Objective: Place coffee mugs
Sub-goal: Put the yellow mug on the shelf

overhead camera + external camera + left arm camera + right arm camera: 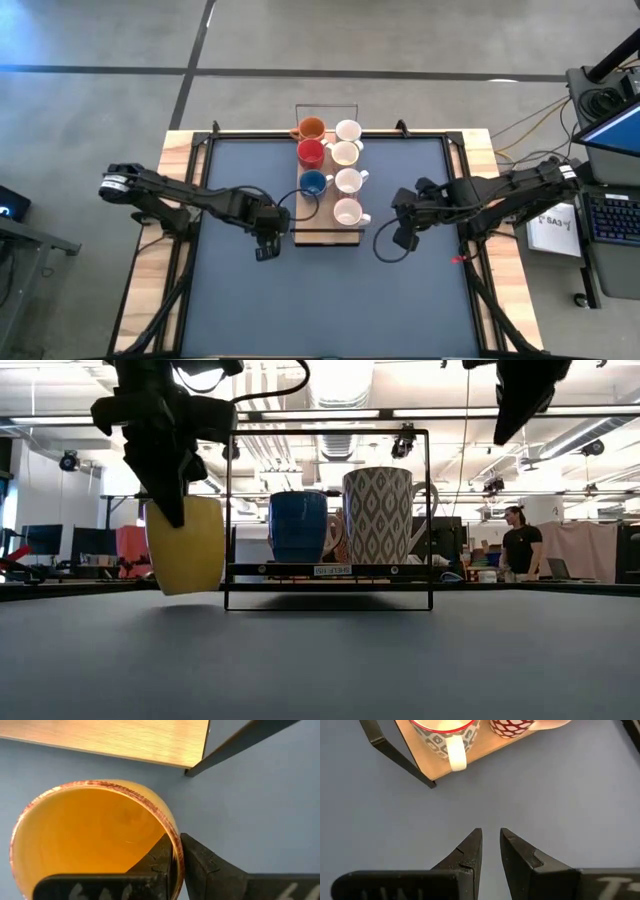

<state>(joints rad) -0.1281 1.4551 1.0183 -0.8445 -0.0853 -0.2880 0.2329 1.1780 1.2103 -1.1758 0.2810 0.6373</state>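
The left tool [176, 865] is pinched shut on the rim of a yellow-orange mug [95, 840]. One finger is inside the mug and the other is outside, with the mug wall between them. In the low view the mug [186, 545] hangs under this tool, a little tilted and lifted off the dark surface [330, 290].

Just beside the left tool, on its inner side, stands a wooden rack [327, 236] with a thin black frame. Seven mugs sit on it in two rows. The row nearer the left tool has an orange mug [312, 128], a red mug [311, 152] and a blue mug [314, 182]. The spot in this row closest to the left tool has no mug in it. The other row has four white mugs [347, 155] with patterns on them.

The right tool [491, 851] hangs over the surface on the other side of the rack, near the last white mug [445, 735]. Its fingers are a small way apart and hold nothing. It touches no mug.

A person [520, 545] stands far off in the room behind the surface.
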